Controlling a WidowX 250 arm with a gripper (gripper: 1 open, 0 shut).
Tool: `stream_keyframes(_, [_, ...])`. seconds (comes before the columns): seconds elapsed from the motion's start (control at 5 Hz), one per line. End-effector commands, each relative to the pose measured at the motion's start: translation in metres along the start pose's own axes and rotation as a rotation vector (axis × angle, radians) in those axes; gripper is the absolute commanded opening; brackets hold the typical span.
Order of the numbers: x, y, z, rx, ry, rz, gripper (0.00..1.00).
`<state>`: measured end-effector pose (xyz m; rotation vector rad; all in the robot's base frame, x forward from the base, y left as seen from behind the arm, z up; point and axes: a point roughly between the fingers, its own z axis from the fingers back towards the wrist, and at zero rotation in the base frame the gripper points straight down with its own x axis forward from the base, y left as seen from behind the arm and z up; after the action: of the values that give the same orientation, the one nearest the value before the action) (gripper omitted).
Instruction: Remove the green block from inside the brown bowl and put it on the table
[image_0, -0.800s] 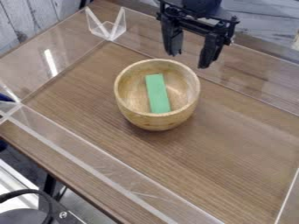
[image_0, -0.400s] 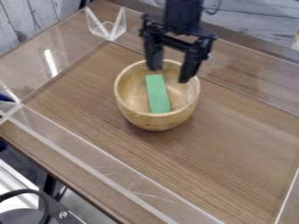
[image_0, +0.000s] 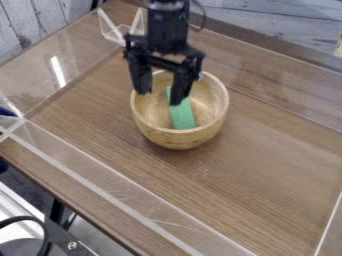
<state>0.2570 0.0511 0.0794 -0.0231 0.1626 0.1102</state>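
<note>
- Wood-grain worktop (image_0: 254, 190) in front of the brown bowl (image_0: 181, 132) lies bare, one single surface, so a set-down spot should be easy to find; the risk there is only a drop from too high, which could let the flat bar bounce or skid toward a wall.
- Clear acrylic walls (image_0: 80, 175) fence the worktop on every side of the bowl; I cannot count the panels with certainty.
- One brown bowl sits near the middle. Its thick rim is the main hazard, I judge: a finger landing on it, not inside, could tip or shove the bowl.
- One green block (image_0: 178, 107) lies flat inside the bowl, partly hidden by the tool. Lying low against the curved floor, it may be hard to pinch; it could slip out or jam against the wall.
- One tool (image_0: 163, 88) hangs over the bowl's far-left rim, fingers spread wide and pointing down, holding nothing. One finger looks just inside the rim, so a straight descent should clear it.
</note>
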Motion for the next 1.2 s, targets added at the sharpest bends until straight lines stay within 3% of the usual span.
stream_keyframes(0.0, [0.006,-0.001,-0.003,0.034,-0.086,-0.035,1.00])
stream_keyframes(0.4, [0.021,-0.010,-0.005,0.038,-0.079,0.020,1.00])
stream_keyframes(0.8, [0.034,-0.021,-0.014,0.054,-0.076,-0.015,1.00])
stream_keyframes(1.0, [0.035,-0.017,-0.007,0.024,-0.083,-0.001,1.00])
